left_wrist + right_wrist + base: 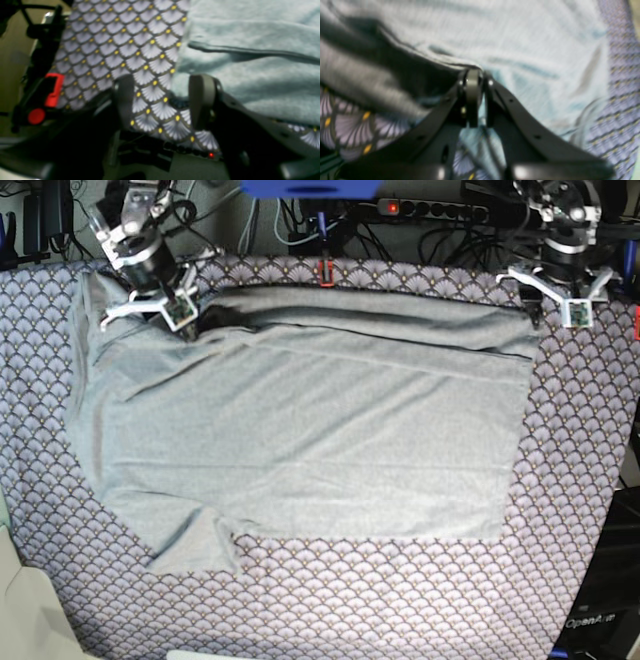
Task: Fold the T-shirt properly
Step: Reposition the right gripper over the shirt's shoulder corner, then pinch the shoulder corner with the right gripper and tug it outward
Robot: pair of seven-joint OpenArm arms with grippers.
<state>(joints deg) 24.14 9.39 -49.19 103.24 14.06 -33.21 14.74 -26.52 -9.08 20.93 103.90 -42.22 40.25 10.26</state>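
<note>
Two hands – right hand (472, 82) pinching T-shirt (300, 440) edge, left hand (162, 100) spread, empty

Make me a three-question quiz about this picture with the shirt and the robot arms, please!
1. Where is the right end effector?
A. At the shirt's top edge, far corner of the table
B. Beside the sleeve at the near edge
C. Off the cloth altogether

2. What colour is the shirt?
A. Red
B. Light grey
C. Black

3. How does the left end effector stand?
A. Shut on the shirt
B. Open, with only tablecloth between its fingers
C. Shut on the tablecloth

Answers:
1 A: the base view shows it on the shirt's upper edge.
2 B: every view shows pale grey fabric.
3 B: the left wrist view shows its fingers apart, the shirt's edge just beside one.
</note>
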